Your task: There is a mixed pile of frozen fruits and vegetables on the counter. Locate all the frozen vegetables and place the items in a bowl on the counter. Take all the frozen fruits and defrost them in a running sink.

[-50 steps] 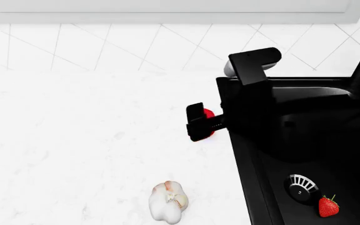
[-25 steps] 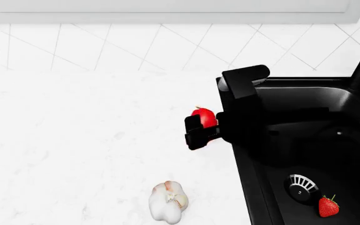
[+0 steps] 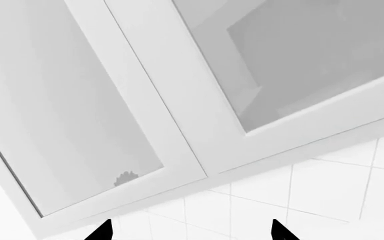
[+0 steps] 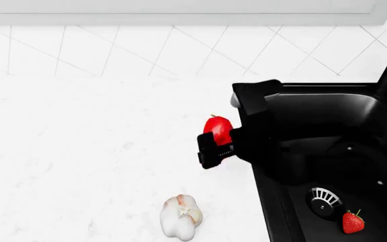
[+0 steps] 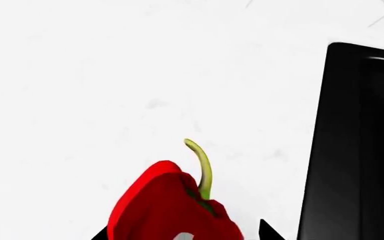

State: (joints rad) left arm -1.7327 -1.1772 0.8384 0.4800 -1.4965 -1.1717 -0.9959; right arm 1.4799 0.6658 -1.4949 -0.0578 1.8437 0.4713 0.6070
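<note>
We have the right gripper open around the pepper at frame centre beside the sink, left gripper spread idle; we judge the next move needs the bowl, which is out of view.

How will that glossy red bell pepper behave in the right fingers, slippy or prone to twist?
The small glossy red bell pepper with green stem looks smooth and shiny, so probably slick. Its lobed, tapering body sits between the right gripper fingers, so it may pivot if gripped off-centre. The thin curved stem looks fragile; best not to bear on it.
</note>
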